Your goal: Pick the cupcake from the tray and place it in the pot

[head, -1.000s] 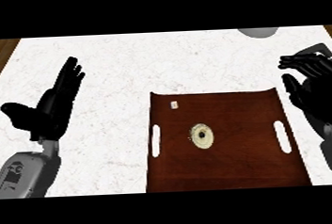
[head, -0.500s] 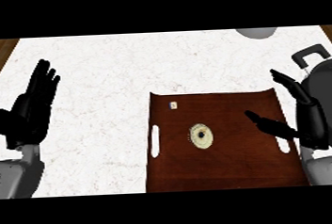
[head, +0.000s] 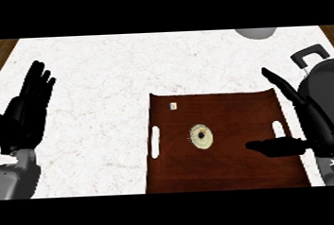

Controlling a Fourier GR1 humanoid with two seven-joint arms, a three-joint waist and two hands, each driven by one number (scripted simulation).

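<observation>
The cupcake (head: 201, 136), pale with a dark centre, sits in the middle of the dark brown tray (head: 228, 173). My right hand (head: 311, 122) is open at the tray's right edge, fingers straight along the rim and thumb reaching in over the tray toward the cupcake, a short gap apart. My left hand (head: 26, 113) is open at the far left of the counter, fingers up, resting. A dark pot (head: 325, 74) with a black handle shows partly behind my right hand at the right edge.
A grey rounded object (head: 256, 32) lies at the counter's far edge, upper right. A small white tag (head: 173, 105) sits at the tray's upper left. White slots mark the tray's handles (head: 155, 142). Wooden floor shows beyond the marble counter's corners.
My right hand has dropped lower and moved in beside the tray, thumb now over its right side. My left hand has shifted left and down. The cupcake has not moved.
</observation>
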